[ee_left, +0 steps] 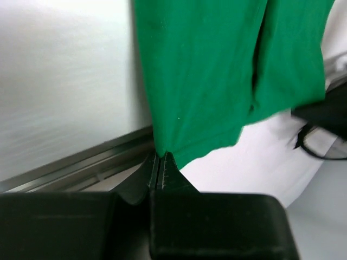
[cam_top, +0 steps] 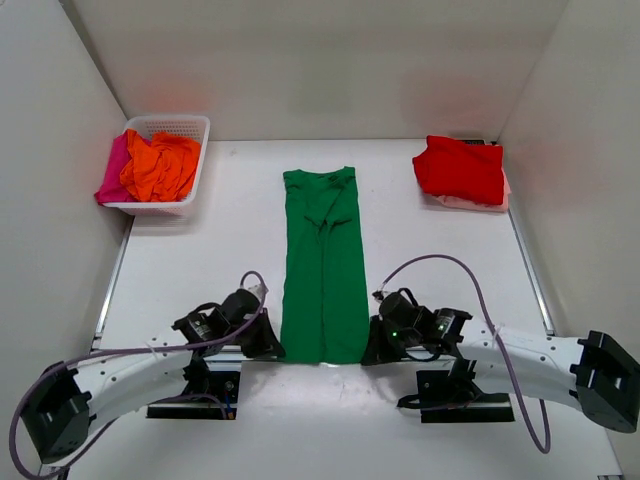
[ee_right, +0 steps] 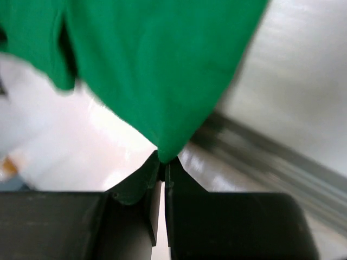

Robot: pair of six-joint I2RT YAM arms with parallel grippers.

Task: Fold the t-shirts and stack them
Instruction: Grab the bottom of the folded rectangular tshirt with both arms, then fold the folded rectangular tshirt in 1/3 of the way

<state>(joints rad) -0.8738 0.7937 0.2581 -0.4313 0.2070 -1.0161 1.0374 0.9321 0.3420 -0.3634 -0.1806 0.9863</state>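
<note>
Now we see the green shirt (cam_top: 322, 265) lying as a long narrow strip down the middle of the worktop (cam_top: 220, 260), one short end toward the far wall and the other at the near edge, between our two arms. It is folded lengthwise, with creases running along its middle. Our left pincer (ee_left: 161, 157) is clamped on the near left corner of the strip; the left wrist view shows the cloth pinched between the two black fingers with no gap. Our right pincer (ee_right: 162, 160) grips the near right corner the same way, jaws pressed together on a point of green fabric. At the far right lies the red shirt (cam_top: 460, 168), folded into a compact pile, well apart from the green one. At the far left stands the basket (cam_top: 170, 124), holding the orange shirt (cam_top: 160, 165) crumpled on top and the pink shirt (cam_top: 112, 175) hanging over its left side.
</note>
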